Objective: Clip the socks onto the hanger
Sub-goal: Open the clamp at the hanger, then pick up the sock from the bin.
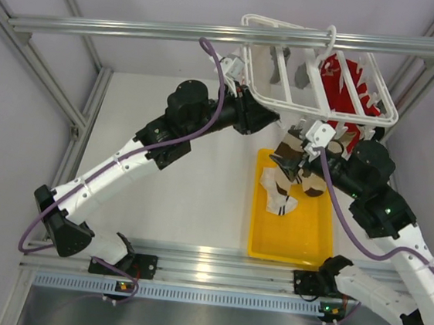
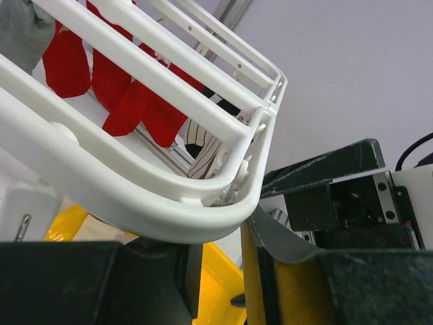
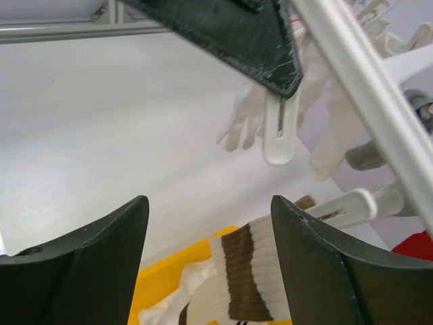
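Note:
The white hanger (image 1: 279, 101) hangs from the top bar at the back right. My left gripper (image 1: 274, 120) is shut on its near left corner; in the left wrist view the rim (image 2: 135, 196) lies between my fingers (image 2: 220, 247). My right gripper (image 1: 304, 158) is open and empty under the frame's front edge. A cream and brown sock (image 1: 288, 161) hangs just past its fingers (image 3: 208, 203), with its cuff (image 3: 250, 277) between them, apart from both. More socks (image 1: 279, 198) lie in the yellow tray. A striped sock (image 2: 203, 145) hangs from the frame.
The yellow tray (image 1: 303, 234) sits below the hanger, in front of the right arm. A red garment (image 1: 342, 82) and grey pieces (image 1: 278, 64) hang on the frame. White clips (image 3: 281, 135) dangle just above my right fingers. Aluminium posts and walls enclose the table.

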{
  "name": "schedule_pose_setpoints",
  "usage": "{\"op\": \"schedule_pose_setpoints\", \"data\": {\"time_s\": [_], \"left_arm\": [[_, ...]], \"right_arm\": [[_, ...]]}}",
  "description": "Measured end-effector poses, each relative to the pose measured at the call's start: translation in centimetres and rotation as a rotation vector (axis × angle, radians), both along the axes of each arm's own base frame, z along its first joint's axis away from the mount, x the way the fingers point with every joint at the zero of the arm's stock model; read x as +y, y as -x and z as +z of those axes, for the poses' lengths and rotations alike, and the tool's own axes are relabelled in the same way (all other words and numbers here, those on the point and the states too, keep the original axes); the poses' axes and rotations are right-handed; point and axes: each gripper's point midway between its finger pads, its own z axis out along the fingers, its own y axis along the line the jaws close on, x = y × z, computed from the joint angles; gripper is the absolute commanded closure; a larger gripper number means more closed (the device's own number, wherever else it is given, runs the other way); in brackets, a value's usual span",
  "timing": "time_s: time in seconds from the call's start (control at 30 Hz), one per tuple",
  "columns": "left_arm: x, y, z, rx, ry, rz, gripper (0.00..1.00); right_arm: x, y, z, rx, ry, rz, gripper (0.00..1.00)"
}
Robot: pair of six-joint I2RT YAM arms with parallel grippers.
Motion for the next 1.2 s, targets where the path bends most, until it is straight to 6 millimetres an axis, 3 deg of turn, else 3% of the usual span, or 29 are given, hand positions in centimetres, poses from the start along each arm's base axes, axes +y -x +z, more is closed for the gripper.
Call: {"op": "schedule_pose_setpoints", "data": {"time_s": [0.13,0.27,0.4,0.83,1.2], "left_arm": [[0.0,-0.1,0.0,0.000,0.000,0.004,1.00],[0.0,-0.1,0.0,0.000,0.000,0.003,1.00],[0.0,0.0,-0.1,-0.004,-0.005,-0.008,1.00],[0.0,1.4,-1.3,-0.074,-0.087,-0.117,1.00],[0.1,1.6,-1.4,-0.063,-0.092,-0.121,1.00]], "right_arm": [[-0.4,2.1,-2.3,0.072,0.044,0.047,0.25],[-0.6,2.9,-4.6,0.143,0.076,0.060,0.38],[-0.6,2.4,-5.4,0.160,0.064,0.041,0.46],[0.3,-0.8,2.3,-0.044,-0.098,-0.015,0.47],[1.2,-1.7,2.8,-0.076,-0.075,0.013,0.53]]}}
